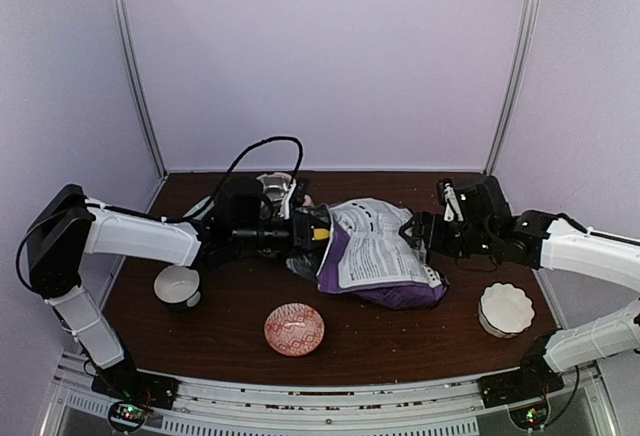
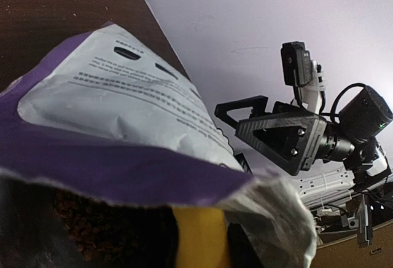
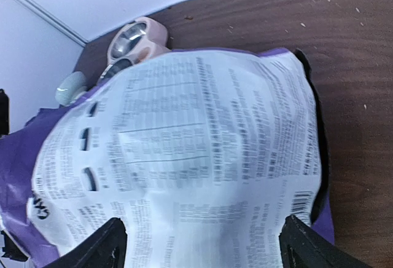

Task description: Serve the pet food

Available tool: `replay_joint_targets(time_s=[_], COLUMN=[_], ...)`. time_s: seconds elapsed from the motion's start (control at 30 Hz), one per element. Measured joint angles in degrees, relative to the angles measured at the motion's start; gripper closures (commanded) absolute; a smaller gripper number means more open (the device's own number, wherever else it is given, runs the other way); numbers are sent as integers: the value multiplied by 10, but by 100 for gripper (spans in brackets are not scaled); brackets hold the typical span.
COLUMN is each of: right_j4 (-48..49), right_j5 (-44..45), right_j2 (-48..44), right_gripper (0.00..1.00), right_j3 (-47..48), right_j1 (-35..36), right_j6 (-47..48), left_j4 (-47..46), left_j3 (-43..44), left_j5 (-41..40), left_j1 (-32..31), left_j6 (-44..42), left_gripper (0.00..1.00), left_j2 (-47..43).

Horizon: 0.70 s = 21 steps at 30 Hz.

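The purple pet food bag (image 1: 380, 251) lies on its side mid-table, white printed back up, mouth to the left. My left gripper (image 1: 308, 231) is at the bag's mouth, shut on the yellow scoop (image 2: 196, 234), which reaches into the bag. Brown kibble (image 2: 92, 222) shows inside the bag in the left wrist view. My right gripper (image 1: 415, 231) is open over the bag's right end, its fingers (image 3: 104, 246) spread wide on either side of the white back (image 3: 196, 151). It also shows in the left wrist view (image 2: 276, 130).
A white bowl (image 1: 178, 284) sits at the left under my left arm. A red patterned bowl (image 1: 294, 328) is at front centre and a white scalloped bowl (image 1: 505, 308) at front right. A pink and metal object (image 1: 275, 188) stands behind the bag.
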<state>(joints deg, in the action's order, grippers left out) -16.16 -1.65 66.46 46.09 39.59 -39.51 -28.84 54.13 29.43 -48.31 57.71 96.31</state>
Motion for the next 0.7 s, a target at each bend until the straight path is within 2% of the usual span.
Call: replay_joint_targets(time_s=[0.33,0.7], right_j4=[-13,-26], right_j5=[2,18], right_j2=[-7,45], right_gripper=[11,12], right_j3=[87,156], right_j1=[79,155], right_j6=[55,100], left_j4=[2,11], left_j3=[-2,-12], left_j5=[3,2], left_j1=[-1,-2], left_j6=[5,5], left_gripper=[100,100], left_j2=[-35,-50])
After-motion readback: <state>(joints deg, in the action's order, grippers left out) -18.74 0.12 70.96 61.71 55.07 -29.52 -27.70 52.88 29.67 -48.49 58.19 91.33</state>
